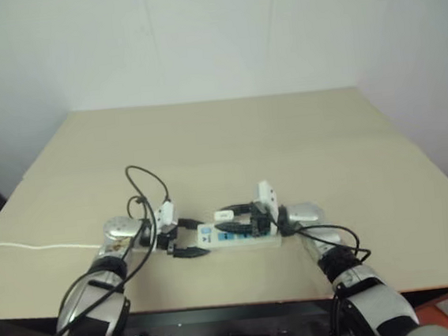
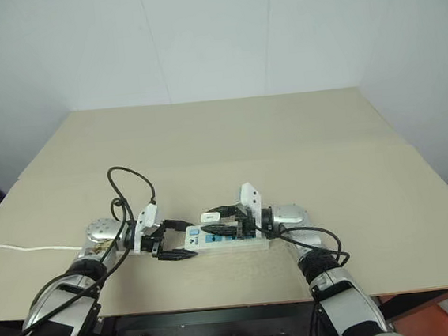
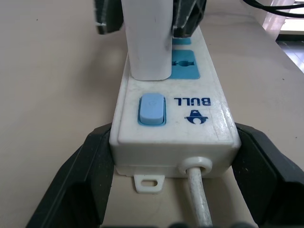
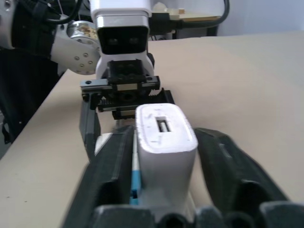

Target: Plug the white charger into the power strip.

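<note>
The power strip (image 1: pixel 243 241) lies flat on the tan table (image 1: pixel 222 152) near its front edge, blue sockets facing up. My left gripper (image 3: pixel 173 133) is shut on the strip's switch end, one black finger (image 3: pixel 90 166) pressed against each side. The white charger (image 4: pixel 164 130) stands upright on the strip (image 3: pixel 175 118), just past the blue switch (image 3: pixel 152 109). My right gripper (image 4: pixel 166 135) reaches in from the opposite end and straddles the charger (image 1: pixel 224 214). Its fingers (image 4: pixel 223 161) stand open, slightly off the charger's sides.
The strip's thin white cord (image 1: pixel 33 247) runs off to the left along the table. Black cables (image 1: pixel 142 184) loop above my left wrist. The table's front edge (image 1: pixel 221 305) is close below the strip. Bare tabletop stretches behind, up to the white wall.
</note>
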{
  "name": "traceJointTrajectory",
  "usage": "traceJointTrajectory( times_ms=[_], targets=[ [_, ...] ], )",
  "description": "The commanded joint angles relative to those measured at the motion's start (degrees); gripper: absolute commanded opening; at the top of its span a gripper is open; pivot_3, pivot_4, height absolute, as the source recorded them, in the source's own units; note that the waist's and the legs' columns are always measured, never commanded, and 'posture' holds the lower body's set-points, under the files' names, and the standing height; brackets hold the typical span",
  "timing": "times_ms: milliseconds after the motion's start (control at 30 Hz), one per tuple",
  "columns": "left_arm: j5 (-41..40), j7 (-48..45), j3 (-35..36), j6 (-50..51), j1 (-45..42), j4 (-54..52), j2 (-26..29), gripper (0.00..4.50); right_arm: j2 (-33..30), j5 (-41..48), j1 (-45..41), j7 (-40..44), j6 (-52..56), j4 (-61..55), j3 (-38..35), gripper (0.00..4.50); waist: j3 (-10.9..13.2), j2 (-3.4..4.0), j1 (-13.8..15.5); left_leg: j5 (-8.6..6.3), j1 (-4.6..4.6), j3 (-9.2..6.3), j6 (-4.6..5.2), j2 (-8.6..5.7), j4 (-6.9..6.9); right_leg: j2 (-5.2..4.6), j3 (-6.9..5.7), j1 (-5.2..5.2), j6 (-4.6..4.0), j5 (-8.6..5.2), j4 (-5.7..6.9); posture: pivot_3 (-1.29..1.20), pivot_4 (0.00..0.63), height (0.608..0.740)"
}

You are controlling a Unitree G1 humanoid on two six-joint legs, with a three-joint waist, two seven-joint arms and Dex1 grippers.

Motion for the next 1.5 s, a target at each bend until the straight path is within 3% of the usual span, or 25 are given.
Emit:
traceJointTrajectory(
  times_ms=[33, 100, 133, 500, 567, 633, 833, 1000, 1100, 1300, 1367, 1500],
  targets=[
    [0.7, -2.0, -0.8, -0.7, 0.6, -0.7, -0.1, 3.27, -1.4, -3.7, 2.1, -2.2, 3.3, 5.8, 0.4, 3.78, 0.0, -0.02, 0.0, 0.00, 0.00, 0.00, 0.00, 0.00, 0.00, 0.00, 0.00, 0.00, 0.00, 0.00, -0.01, 0.00, 0.150, 0.740],
    [0.8, -2.0, -0.8, -0.7, 0.6, -0.7, -0.2, 3.27, -1.5, -3.6, 1.8, -2.3, 3.4, 6.2, 0.3, 4.45, 0.0, -0.02, 0.0, 0.00, 0.00, 0.00, 0.00, 0.00, 0.00, 0.00, 0.00, 0.00, 0.00, 0.00, 0.00, 0.00, 0.150, 0.740],
    [0.8, -2.0, -0.7, -0.7, 0.6, -0.6, -0.2, 3.27, -1.5, -3.6, 1.7, -2.2, 3.4, 6.4, 0.2, 4.48, 0.0, -0.02, 0.0, 0.00, 0.00, 0.00, 0.00, 0.01, -0.01, 0.00, 0.00, 0.00, 0.00, 0.00, 0.00, 0.00, 0.150, 0.740],
    [0.4, -2.0, -2.0, 0.9, 0.3, -1.0, 0.1, 3.27, -2.1, -2.2, 0.7, -0.3, 1.4, 4.6, -1.3, 4.48, 0.0, -0.02, 0.1, -0.01, -0.01, 0.00, -0.01, 0.00, -0.03, -0.01, 0.00, 0.00, 0.00, 0.00, -0.04, 0.00, 0.150, 0.740],
    [-0.5, -2.0, -2.1, 1.3, 0.2, -1.4, 0.1, 4.01, -2.1, -2.3, 0.8, -0.6, 0.2, 4.1, -1.7, 4.50, 0.0, -0.02, 0.1, -0.01, -0.02, 0.00, -0.01, 0.00, -0.04, -0.01, 0.00, 0.00, 0.00, -0.01, -0.06, 0.00, 0.150, 0.740],
    [-1.8, -2.0, -2.2, 1.7, 0.1, -1.9, 0.3, 4.45, -2.3, -2.4, 0.8, -0.4, -0.6, 3.8, -1.9, 4.50, 0.0, -0.02, 0.1, -0.02, -0.06, 0.00, -0.01, 0.00, -0.04, -0.01, 0.00, -0.02, 0.00, -0.01, -0.08, 0.00, 0.150, 0.740],
    [-7.3, -2.0, -2.1, 1.1, 1.3, -7.2, 3.3, 4.45, -3.9, -0.7, 2.4, 1.2, 0.5, -1.3, -2.9, 4.50, 0.0, -0.02, 0.1, -0.02, -0.14, 0.00, -0.02, 0.00, -0.04, -0.01, 0.00, -0.09, 0.01, -0.01, -0.08, 0.00, 0.150, 0.740],
    [-15.0, -2.0, -2.6, 4.2, 3.8, -16.8, 10.7, 4.45, -7.0, 2.5, 5.4, 0.6, 2.0, -13.0, -5.6, 4.50, 0.1, 0.00, 0.0, -0.03, -0.67, -0.01, -0.03, 0.03, -0.04, 0.00, 0.01, -0.68, -0.03, 0.01, 0.04, 0.00, 0.150, 0.740],
    [-17.4, -2.0, -1.5, 6.6, 4.6, -20.6, 16.0, 4.45, -11.8, 4.3, 8.0, 1.2, 4.4, -23.1, -7.6, 4.50, 0.5, 0.06, 0.0, -0.02, -0.95, -0.01, -0.03, 0.03, -0.01, 0.00, 0.03, -1.01, -0.06, 0.02, 0.15, 0.00, 0.150, 0.740],
    [-19.0, -2.0, -1.0, 7.7, 8.9, -22.3, 27.6, 4.45, -29.3, 7.5, 13.4, 4.8, 17.3, -37.2, -12.2, 4.50, 1.2, 0.18, 0.1, -0.04, -1.14, 0.00, -0.01, 0.02, -0.01, -0.02, 0.02, -1.20, -0.10, -0.01, 0.08, 0.00, 0.150, 0.740],
    [-20.9, -2.0, -0.6, 8.7, 10.0, -22.6, 30.2, 4.45, -35.6, 8.0, 15.5, 6.9, 21.3, -39.5, -13.4, 4.50, 1.4, 0.17, 0.2, -0.04, -1.13, 0.01, -0.01, 0.02, -0.02, -0.02, 0.01, -1.20, -0.10, -0.03, 0.11, 0.00, 0.150, 0.740],
    [-22.3, -2.0, 0.4, 10.0, 10.4, -22.5, 31.9, 4.45, -42.1, 8.1, 20.2, 8.9, 20.9, -41.0, -16.1, 4.50, 1.5, 0.13, 0.4, -0.03, -1.13, 0.04, -0.02, 0.04, -0.01, -0.02, 0.01, -1.19, -0.08, -0.05, 0.08, 0.00, 0.150, 0.740]
  ],
)
